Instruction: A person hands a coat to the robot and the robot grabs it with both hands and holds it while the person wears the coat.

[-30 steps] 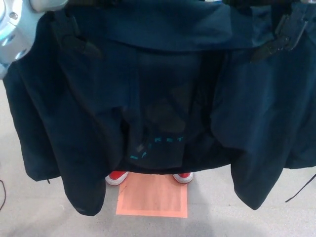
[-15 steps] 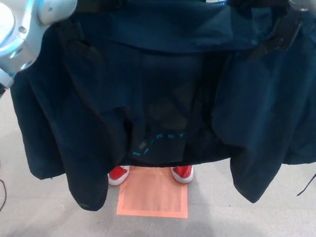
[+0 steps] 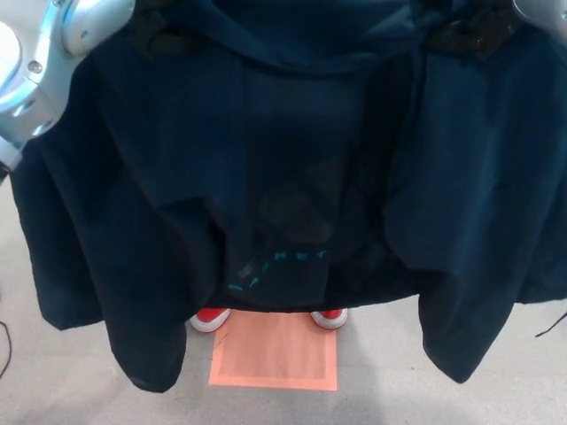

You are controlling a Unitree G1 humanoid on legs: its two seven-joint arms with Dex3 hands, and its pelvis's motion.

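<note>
A dark navy coat point(image 3: 292, 177) hangs spread open across nearly the whole head view, its lining with teal lettering point(image 3: 276, 266) facing me. My left hand point(image 3: 158, 34) grips the coat's shoulder at the top left, with the silver forearm point(image 3: 40, 62) beside it. At the top right, my right hand point(image 3: 471, 35) holds the other shoulder. The collar sags between them. Below the hem show a person's red shoes point(image 3: 211, 318), close behind the coat; the rest of the person is hidden.
An orange square point(image 3: 275, 351) is marked on the grey floor point(image 3: 381, 390) just in front of the shoes. A thin black cord point(image 3: 549, 323) dangles at the right edge.
Both hands have moved up and slightly inward at the picture's top. The collar now droops in a curve. The hem has dropped over more of the red shoes than half a second ago.
</note>
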